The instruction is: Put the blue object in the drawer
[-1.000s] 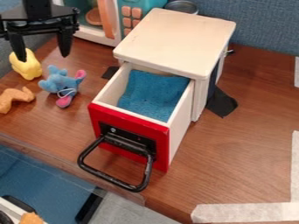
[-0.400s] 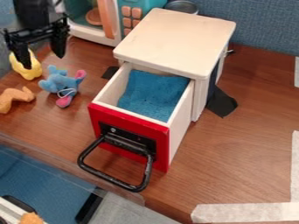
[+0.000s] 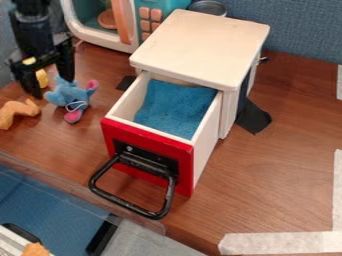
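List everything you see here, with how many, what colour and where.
blue plush toy: 1, blue with pink, on the table left of the drawer
yellow toy: 1, yellow, behind the gripper
animal-like toy: 1, orange-brown, left edge
cabinet: 1, white, centre
drawer: 1, white with red front, pulled open
handle: 1, black, drawer front
cloth-like lining: 1, blue, inside drawer
toy microwave: 1, white, teal and orange, top left
round metal container: 1, grey, behind cabinet
table: 1, brown, beneath
gripper: 1, black, upper left, open
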Available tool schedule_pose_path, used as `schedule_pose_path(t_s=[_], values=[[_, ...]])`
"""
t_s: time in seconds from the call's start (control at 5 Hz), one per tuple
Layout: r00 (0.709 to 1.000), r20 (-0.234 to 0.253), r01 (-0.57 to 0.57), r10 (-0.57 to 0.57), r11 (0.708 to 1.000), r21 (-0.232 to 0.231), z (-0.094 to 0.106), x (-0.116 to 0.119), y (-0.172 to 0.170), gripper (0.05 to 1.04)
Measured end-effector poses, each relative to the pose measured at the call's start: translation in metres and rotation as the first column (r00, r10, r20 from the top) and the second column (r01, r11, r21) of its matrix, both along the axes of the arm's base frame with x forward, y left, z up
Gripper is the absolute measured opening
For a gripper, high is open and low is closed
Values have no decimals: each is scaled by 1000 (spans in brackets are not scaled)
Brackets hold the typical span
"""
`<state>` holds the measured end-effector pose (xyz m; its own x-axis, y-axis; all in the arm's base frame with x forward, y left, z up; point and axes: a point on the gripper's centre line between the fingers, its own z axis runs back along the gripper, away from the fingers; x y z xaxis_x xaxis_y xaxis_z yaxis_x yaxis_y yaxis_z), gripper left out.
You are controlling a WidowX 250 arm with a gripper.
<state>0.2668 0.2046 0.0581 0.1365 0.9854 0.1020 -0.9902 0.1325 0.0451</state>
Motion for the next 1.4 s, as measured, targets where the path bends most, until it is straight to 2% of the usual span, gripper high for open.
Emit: schedule_pose_path(t_s=[0.2, 0.4, 0.6, 0.8, 1.0, 1.2, 1.4], values=[[998, 37, -45, 48, 995, -84, -10, 0, 0, 1000], [995, 53, -80, 89, 985, -155, -25, -3, 4, 961], [994, 36, -100, 107, 983, -151, -33, -5, 8, 686], [997, 24, -71, 75, 988, -137, -33, -4, 2, 399], [999, 20, -34, 37, 990, -139, -29, -9, -5, 205], [996, 57, 78, -71, 988, -134, -6, -8, -19, 106], [974, 113, 203, -198, 979, -33, 38, -5, -36, 80]])
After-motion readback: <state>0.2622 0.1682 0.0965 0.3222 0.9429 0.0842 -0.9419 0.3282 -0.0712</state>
